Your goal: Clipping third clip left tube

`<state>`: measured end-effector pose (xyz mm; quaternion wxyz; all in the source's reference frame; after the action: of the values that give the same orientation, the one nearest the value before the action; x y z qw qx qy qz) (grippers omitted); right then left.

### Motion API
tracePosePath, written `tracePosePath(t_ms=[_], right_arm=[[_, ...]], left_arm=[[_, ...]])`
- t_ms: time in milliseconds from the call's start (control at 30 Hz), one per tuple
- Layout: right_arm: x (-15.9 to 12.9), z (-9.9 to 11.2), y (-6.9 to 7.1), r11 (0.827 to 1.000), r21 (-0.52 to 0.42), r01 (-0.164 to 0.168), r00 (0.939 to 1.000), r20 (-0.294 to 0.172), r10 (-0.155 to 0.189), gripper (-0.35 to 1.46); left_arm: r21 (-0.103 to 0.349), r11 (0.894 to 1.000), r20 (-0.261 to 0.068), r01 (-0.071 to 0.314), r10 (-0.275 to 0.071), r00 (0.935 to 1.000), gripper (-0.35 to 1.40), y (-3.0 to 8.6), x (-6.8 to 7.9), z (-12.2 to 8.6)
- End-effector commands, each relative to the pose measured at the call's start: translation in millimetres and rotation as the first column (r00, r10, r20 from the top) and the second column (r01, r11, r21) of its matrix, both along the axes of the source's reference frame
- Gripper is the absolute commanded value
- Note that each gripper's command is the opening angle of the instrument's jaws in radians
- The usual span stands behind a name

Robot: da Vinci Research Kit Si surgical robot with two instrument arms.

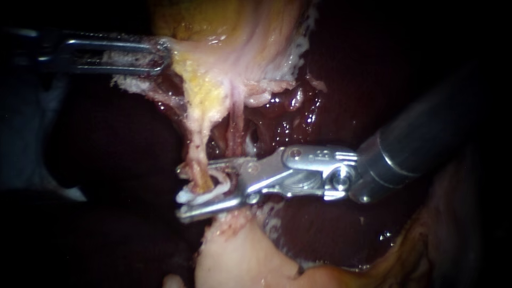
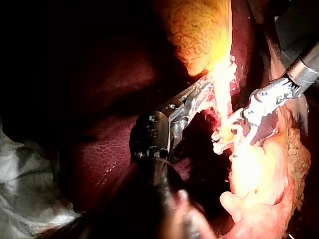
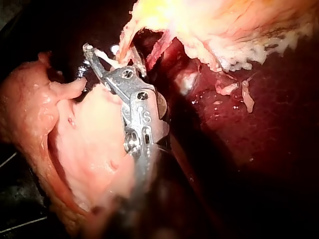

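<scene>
Nearest us: right instrument (image 1: pixel 181 193) comes in over the liver (image 1: pixel 320 234). Its pincer stands wide apart, one jaw on either side of the left tube (image 1: pixel 200 152). It sits low on the tube, just above the pale lump (image 1: pixel 234 256) that the tube runs into. The tube lies in the gap, and we do not see both jaws pressing on it, so we log the pincer as not closed.

White clips (image 1: pixel 213 193) show on the tube inside that gap. We cannot tell whether all are seated or one is the clip being applied.

Farther back: left instrument (image 1: pixel 166 56) has its pincer clamped on the gallbladder (image 1: pixel 256 42) edge. We judge that this keeps the tube stretched.

Progress, our judgement: the tube is straddled and the site reached. Closing the pincer, checking that the clip is seated, and backing off remain.
</scene>
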<state>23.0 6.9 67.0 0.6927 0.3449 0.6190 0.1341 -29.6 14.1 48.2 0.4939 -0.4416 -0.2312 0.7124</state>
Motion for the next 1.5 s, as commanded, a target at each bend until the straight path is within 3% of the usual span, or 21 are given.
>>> tracePosePath(t_ms=[33,433,700,933,1267,1500], right_arm=[[0.2,0.0,0.0,1.0,0.0,-0.003,1.0,-0.003,0.003,0.46],[1.9,-0.9,-0.1,1.0,0.011,-0.025,0.9996,-0.013,0.025,0.46],[1.5,-2.3,2.8,0.997,0.032,-0.073,0.9973,0.002,0.073,0.46],[1.5,-3.9,4.5,0.995,0.02,-0.103,0.9942,-0.031,0.103,0.49],[0.7,-9.2,5.3,0.993,0.031,-0.111,0.9899,-0.085,0.113,0.49],[0.1,-12.0,6.0,0.992,0.048,-0.113,0.9884,-0.097,0.117,0.47]], left_arm=[[0.0,1.0,0.0,0.0,0.0,1.0,-0.35,0.0,0.0,0.0],[0.0,1.0,-0.001,0.001,-0.001,1.0,-0.35,0.0,-0.1,0.1],[0.0,1.0,0.001,-0.001,0.001,1.0,-0.35,-0.1,-0.2,0.2],[0.0,1.0,0.001,-0.001,0.001,1.0,-0.35,-0.1,-0.2,0.2],[0.0,1.0,0.002,-0.003,0.003,1.0,-0.35,0.0,0.0,0.3],[0.0,1.0,0.002,-0.003,0.003,1.0,-0.35,0.1,0.1,0.3]])
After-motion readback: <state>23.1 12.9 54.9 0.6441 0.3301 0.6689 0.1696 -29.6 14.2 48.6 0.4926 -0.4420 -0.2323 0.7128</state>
